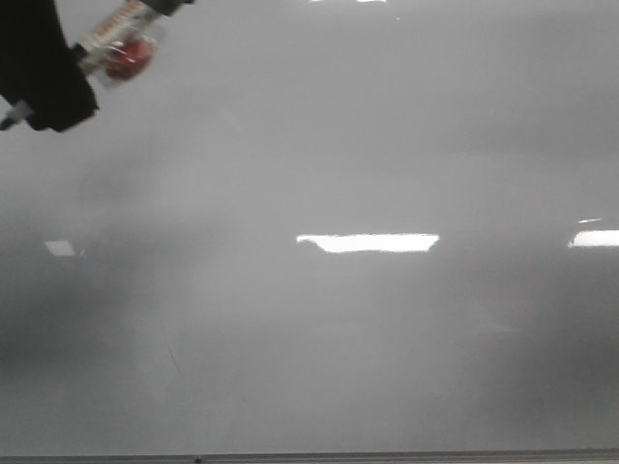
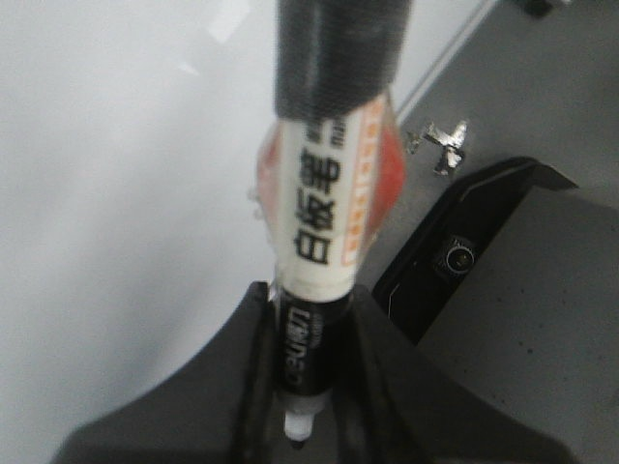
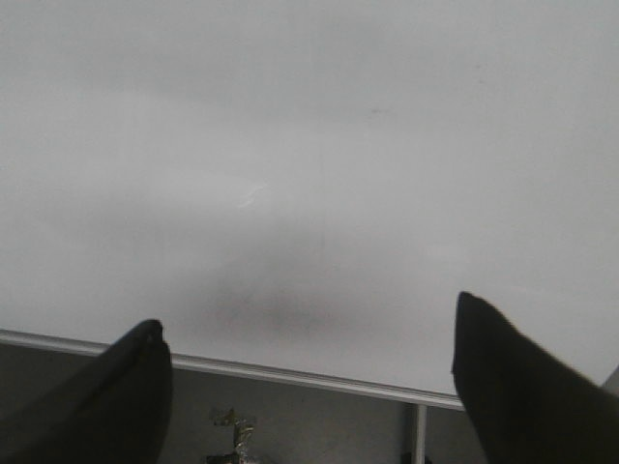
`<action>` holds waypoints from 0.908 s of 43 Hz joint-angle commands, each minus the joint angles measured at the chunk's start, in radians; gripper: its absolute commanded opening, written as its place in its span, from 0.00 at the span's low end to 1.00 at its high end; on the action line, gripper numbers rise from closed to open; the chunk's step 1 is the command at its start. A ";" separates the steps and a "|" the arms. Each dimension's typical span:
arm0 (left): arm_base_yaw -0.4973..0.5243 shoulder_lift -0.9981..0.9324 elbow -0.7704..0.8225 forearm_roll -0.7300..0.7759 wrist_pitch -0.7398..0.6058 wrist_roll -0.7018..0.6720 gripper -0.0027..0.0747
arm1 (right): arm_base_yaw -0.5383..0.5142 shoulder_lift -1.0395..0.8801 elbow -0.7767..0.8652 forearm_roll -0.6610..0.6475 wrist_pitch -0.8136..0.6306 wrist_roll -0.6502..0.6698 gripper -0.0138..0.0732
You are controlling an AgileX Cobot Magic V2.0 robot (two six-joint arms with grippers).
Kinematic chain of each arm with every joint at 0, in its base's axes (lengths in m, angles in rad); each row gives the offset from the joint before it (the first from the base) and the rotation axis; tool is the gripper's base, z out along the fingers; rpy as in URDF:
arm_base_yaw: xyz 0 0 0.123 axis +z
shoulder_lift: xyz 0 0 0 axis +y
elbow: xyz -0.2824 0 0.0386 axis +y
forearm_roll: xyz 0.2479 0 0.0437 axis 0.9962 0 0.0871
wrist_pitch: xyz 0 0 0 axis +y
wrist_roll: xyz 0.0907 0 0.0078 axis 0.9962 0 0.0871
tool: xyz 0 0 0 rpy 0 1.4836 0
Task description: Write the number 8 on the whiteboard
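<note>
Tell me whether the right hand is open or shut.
Open: in the right wrist view the right hand shows its two fingers spread wide apart, empty, over the whiteboard.

Glossy, smooth grey-white whiteboard (image 1: 387, 145) mirrors bright lights, edged by a thin metal frame strip (image 3: 290, 372). A marker (image 2: 324, 213) has a paper-like printed label and matt black cap, held by matt black plastic fingers (image 2: 406, 387).

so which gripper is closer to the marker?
Left. The left gripper is shut on the marker, over the whiteboard. The right gripper is open and empty at the board's framed edge.
</note>
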 commanded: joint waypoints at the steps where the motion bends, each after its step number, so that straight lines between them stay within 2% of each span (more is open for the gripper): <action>1: -0.089 0.007 -0.040 -0.024 -0.018 0.060 0.01 | 0.006 0.023 -0.062 0.102 -0.001 -0.120 0.86; 6: -0.170 0.037 -0.049 -0.018 -0.027 0.077 0.01 | 0.033 0.077 -0.107 0.229 0.054 -0.312 0.86; 9: -0.203 0.053 -0.049 -0.003 -0.027 0.083 0.01 | 0.084 0.107 -0.119 0.301 0.087 -0.499 0.86; 13: -0.241 0.062 -0.049 -0.002 -0.024 0.151 0.01 | 0.201 0.155 -0.119 0.407 0.124 -0.723 0.86; 19: -0.269 0.062 -0.049 -0.005 -0.027 0.203 0.01 | 0.358 0.221 -0.120 0.568 0.136 -0.924 0.86; 24: -0.271 0.062 -0.049 -0.005 -0.027 0.213 0.01 | 0.425 0.260 -0.126 0.653 0.106 -0.995 0.86; 33: -0.271 0.062 -0.049 -0.005 -0.027 0.247 0.01 | 0.471 0.332 -0.185 0.676 0.059 -1.001 0.85; 39: -0.271 0.062 -0.049 -0.005 -0.034 0.247 0.01 | 0.472 0.367 -0.210 0.691 0.062 -1.002 0.73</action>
